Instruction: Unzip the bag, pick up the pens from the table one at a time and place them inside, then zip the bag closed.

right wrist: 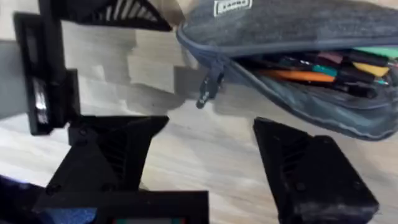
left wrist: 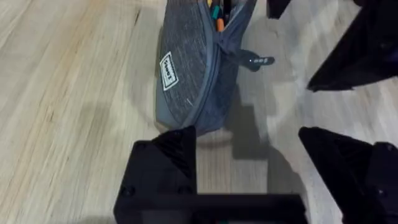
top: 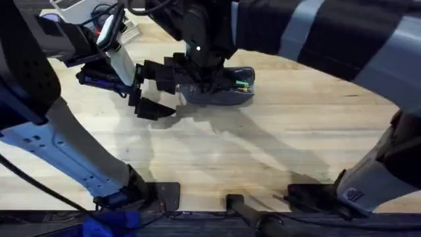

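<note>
We saw the bag (top: 220, 89) lying unzipped near the table's (top: 276, 145) middle, pens (right wrist: 323, 67) showing inside it. The left gripper (top: 152, 89) hung just beside one end with fingers spread and empty; the right gripper (right wrist: 211, 162), also spread, hovered over the zipper pull (right wrist: 208, 87).

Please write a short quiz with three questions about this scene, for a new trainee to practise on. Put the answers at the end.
1. True or false: the bag is zipped fully shut.
2. What lies inside the bag? A) pens B) coins C) nothing
3. Fill in: the zipper pull hangs at the ____ of the bag's opening.

Key:
1. False. The zipper gapes open, and both the left gripper and the right gripper have their jaws open beside it, holding nothing.
2. A. Pens, orange and green among them, show through the opening.
3. End.
</note>
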Controlling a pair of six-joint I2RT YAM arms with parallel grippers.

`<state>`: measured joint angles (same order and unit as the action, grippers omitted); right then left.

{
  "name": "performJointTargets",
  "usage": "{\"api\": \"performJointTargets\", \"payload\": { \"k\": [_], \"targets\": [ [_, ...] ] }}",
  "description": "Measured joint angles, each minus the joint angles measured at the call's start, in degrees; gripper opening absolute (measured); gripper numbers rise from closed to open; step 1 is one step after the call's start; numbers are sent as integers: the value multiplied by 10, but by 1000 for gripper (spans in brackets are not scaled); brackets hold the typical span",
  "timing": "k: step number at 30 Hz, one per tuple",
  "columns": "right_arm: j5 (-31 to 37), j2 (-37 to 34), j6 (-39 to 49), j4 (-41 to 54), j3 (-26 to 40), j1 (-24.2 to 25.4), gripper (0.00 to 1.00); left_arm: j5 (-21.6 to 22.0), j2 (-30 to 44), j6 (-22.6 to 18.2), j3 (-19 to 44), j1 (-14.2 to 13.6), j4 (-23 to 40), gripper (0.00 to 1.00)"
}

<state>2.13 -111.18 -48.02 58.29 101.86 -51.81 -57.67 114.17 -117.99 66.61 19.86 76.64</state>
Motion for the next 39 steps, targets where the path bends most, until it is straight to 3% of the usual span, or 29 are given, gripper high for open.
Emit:
{"api": "performJointTargets", "payload": {
  "k": [17,39],
  "targets": [
    [-33,-57,-50,-48,4,18,951,0,0,0,0,0,0,995],
    [-35,-58,-61,-68,4,37,950,0,0,0,0,0,0,995]
  ]
}}
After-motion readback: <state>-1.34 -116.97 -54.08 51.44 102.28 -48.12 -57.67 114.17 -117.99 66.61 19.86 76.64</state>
